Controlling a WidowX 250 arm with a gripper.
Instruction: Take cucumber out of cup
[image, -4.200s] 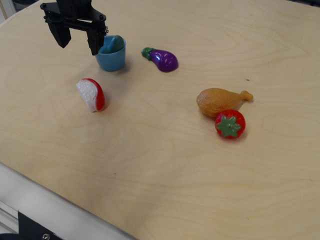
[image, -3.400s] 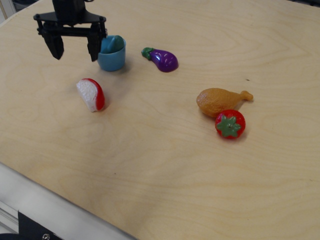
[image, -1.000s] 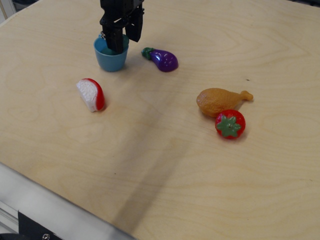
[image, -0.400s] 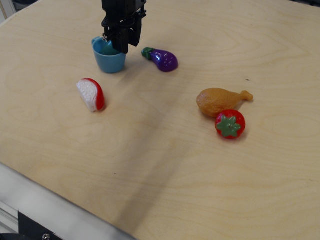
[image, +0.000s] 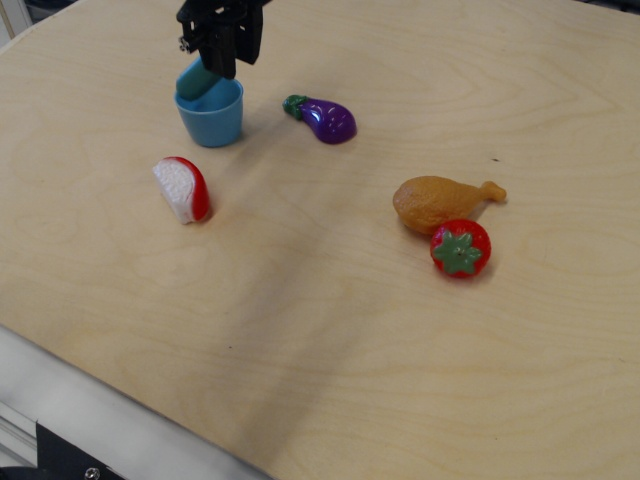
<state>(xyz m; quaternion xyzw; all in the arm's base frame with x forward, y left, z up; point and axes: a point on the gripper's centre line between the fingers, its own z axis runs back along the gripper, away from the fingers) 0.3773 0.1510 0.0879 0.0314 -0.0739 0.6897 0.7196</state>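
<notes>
The light-blue cup (image: 211, 116) stands upright on the wooden table at the upper left. The teal-green cucumber (image: 196, 79) sticks up out of the cup's rim, tilted to the left, its lower end still inside the cup. My black gripper (image: 221, 55) is right above the cup, fingers close together and shut on the cucumber's upper end. The top of the gripper is cut off by the frame edge.
A purple eggplant (image: 325, 119) lies right of the cup. A red and white apple slice (image: 182, 188) lies in front of the cup. A brown chicken drumstick (image: 438, 201) and a red tomato (image: 460, 248) lie at the right. The table's front edge (image: 110, 410) runs along the lower left.
The gripper moved from left of the cup to over it, lowered into it and closed. Now it has risen and shifted left with the cucumber; the cup slid slightly left.
</notes>
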